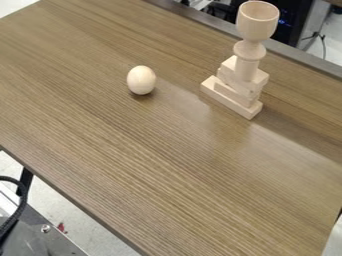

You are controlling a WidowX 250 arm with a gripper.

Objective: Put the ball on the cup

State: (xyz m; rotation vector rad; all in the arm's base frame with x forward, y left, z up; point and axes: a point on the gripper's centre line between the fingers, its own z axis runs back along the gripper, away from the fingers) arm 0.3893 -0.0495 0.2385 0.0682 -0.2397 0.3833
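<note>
The ball point(141, 80), pale wood and round, rests on the brown table, left of the upper middle of the camera view. To its right, a wooden cup point(257, 21) stands upright at the top of a stack, with its round opening facing up. A turned wooden stem point(248, 61) is below the cup, on several stacked light wooden blocks point(231, 96). Ball and stack are apart, with bare tabletop between them.
The wood-grain table point(153, 165) spans most of the view. Its far edge has a dark border behind the stack. A black cable point(24, 200) and metal equipment are at the lower left, beyond the near edge.
</note>
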